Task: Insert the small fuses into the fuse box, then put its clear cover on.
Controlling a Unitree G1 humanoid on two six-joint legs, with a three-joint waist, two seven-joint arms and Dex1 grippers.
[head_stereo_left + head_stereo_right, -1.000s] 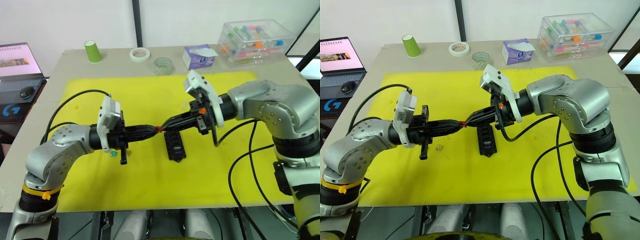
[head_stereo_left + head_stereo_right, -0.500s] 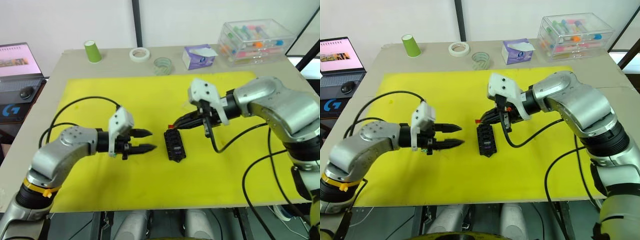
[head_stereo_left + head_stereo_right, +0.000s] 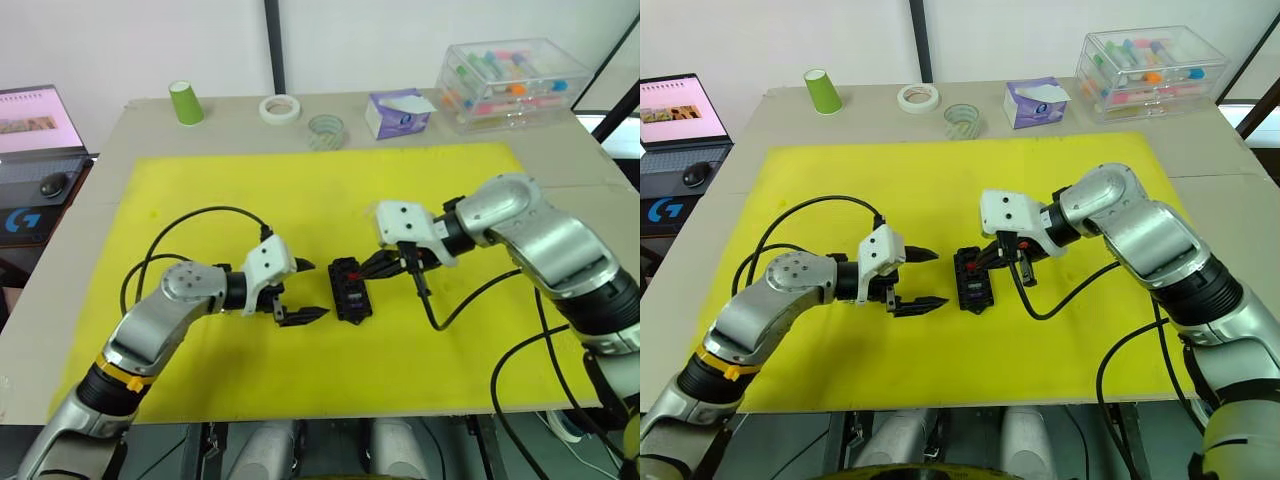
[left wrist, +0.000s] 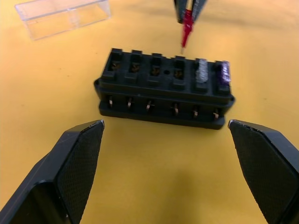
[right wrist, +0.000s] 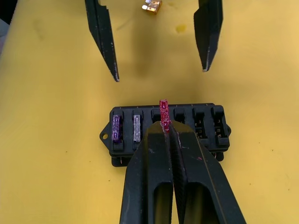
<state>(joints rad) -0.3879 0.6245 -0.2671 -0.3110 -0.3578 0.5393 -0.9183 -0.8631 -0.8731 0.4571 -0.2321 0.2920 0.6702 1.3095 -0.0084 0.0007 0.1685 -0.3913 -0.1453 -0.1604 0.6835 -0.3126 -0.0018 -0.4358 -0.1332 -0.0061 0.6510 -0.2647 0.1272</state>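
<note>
The black fuse box (image 3: 350,291) lies on the yellow mat (image 3: 200,200). Two small fuses sit in its end slots, one pale purple (image 5: 116,129) and one grey (image 5: 136,128). My right gripper (image 5: 164,128) is shut on a red fuse (image 5: 163,109). It holds the fuse just over the slot next to those two, blades pointing down at the box. Just left of the box, my left gripper (image 3: 313,290) stands wide open and holds nothing. The clear cover (image 4: 63,16) rests on the mat on the far side of the box. An amber fuse (image 5: 152,5) lies loose behind the left gripper.
At the table's back stand a green cup (image 3: 186,102), a white tape roll (image 3: 281,108), a clear tape roll (image 3: 325,130), a tissue box (image 3: 398,112) and a clear drawer box (image 3: 510,80). A laptop (image 3: 30,125) sits off the left edge.
The two grippers met at the red fuse. The left one then opened, let go and dropped back beside the box. The right one carried the fuse down over the box.
</note>
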